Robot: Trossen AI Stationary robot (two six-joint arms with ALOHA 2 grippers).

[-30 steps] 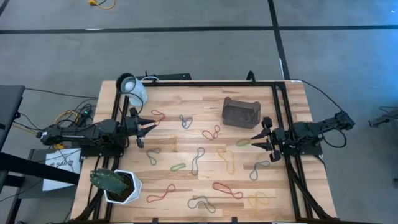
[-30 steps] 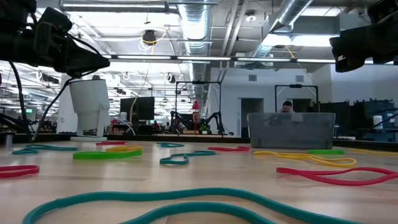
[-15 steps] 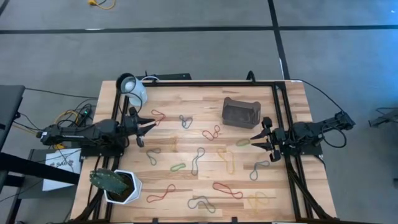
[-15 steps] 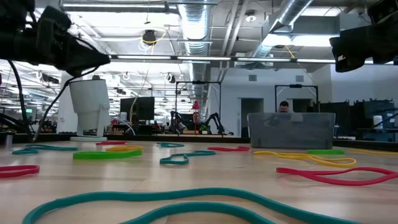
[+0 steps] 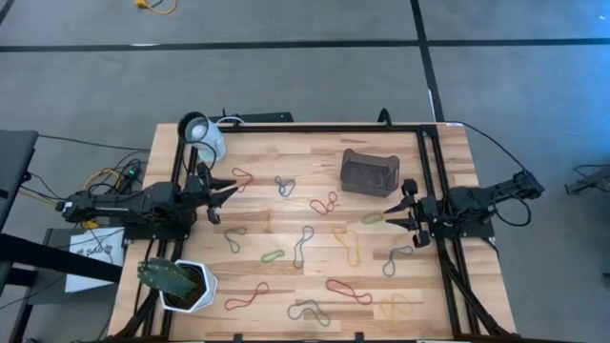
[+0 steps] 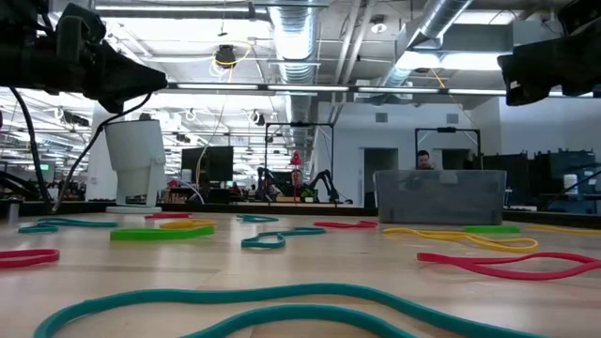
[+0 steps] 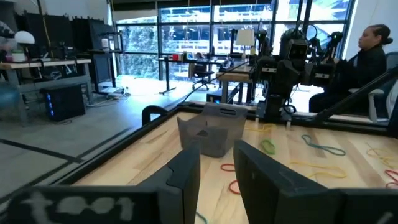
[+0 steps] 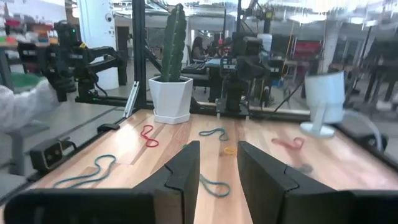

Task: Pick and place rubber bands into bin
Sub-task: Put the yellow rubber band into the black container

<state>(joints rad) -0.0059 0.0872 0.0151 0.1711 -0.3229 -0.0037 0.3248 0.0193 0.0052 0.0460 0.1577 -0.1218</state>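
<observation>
1. Across the wooden table (image 5: 315, 143), almost nothing had changed in the last second: the rubber bands (image 5: 305, 246) lay scattered over the middle and near half as before, none of them lifted, so the task looked barely begun.
2. Near the far right corner, the bin (image 5: 369, 173) sat where it had been, with no band visible inside it from above.
3. At the left edge, the left gripper (image 5: 221, 191) had drawn back slightly and risen a little in the low view, its fingers spread and holding nothing, close to a red band (image 5: 242, 177) beside the white lamp.
4. At the right edge, the right gripper (image 5: 393, 215) had not moved, its fingers likewise parted and empty, just beside a green band (image 5: 372, 218) below the bin.
5. By the near left corner, the white pot with a green plant (image 5: 179, 284) stood untouched.
6. Beyond the table, a seated person (image 7: 372, 59) appeared in the left wrist view.
7. Off the left edge, a white sheet (image 5: 93, 250) carried dark marks too small to read; no brand or label was legible anywhere.
</observation>
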